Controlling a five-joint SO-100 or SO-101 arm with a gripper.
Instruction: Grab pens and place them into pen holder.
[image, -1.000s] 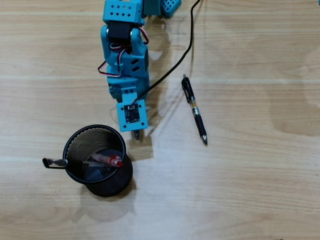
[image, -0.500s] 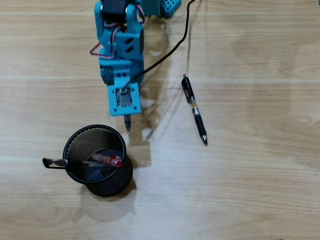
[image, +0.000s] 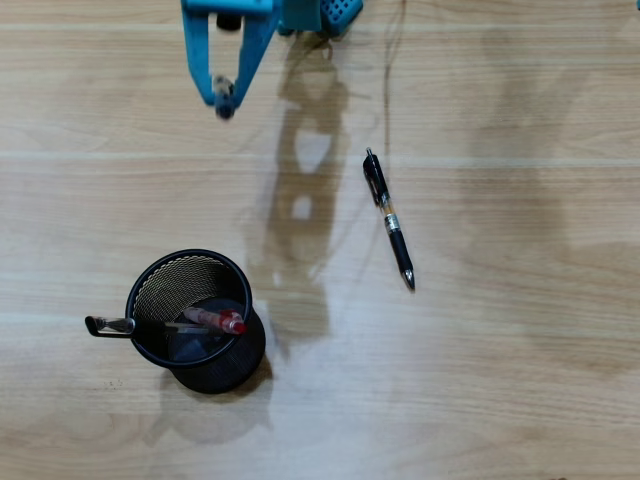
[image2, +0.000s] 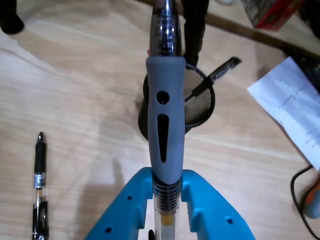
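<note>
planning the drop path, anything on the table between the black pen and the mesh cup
Nothing: in the overhead view only bare wood lies between the black pen and the mesh cup.

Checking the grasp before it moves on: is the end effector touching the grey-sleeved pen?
Touching. The wrist view shows the end effector with its blue jaws pressed against both sides of the grey-sleeved pen, no gap visible.

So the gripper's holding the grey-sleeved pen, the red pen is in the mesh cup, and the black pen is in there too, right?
Not quite. The black pen is not in the pen holder; the overhead view shows it lying on the table to the holder's right. The rest stands: the gripper is shut on the grey-sleeved pen in the wrist view, and the red pen is in the holder.
</note>
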